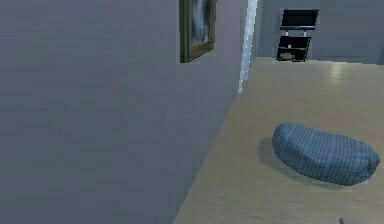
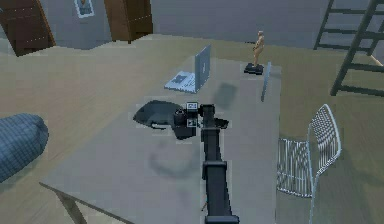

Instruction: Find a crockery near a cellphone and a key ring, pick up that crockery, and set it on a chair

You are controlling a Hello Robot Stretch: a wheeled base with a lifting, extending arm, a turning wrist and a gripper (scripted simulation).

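Observation:
My arm [image 2: 217,175] rises from the arm side view's bottom edge over a light wooden table [image 2: 110,165]. The gripper [image 2: 174,122] sits above the middle of the tabletop. Its fingers hold a dark, flat, rounded thing [image 2: 152,111] above the table. A white wire chair [image 2: 311,150] stands at the table's right side.
On the table's far end are an open laptop [image 2: 196,70], a small statuette [image 2: 259,48] and a thin pale upright thing [image 2: 265,82]. A blue beanbag [image 1: 325,153] lies on the floor beside a grey wall holding a framed picture [image 1: 198,28]. Wooden cabinets [image 2: 128,18] and a ladder [image 2: 352,40] stand beyond.

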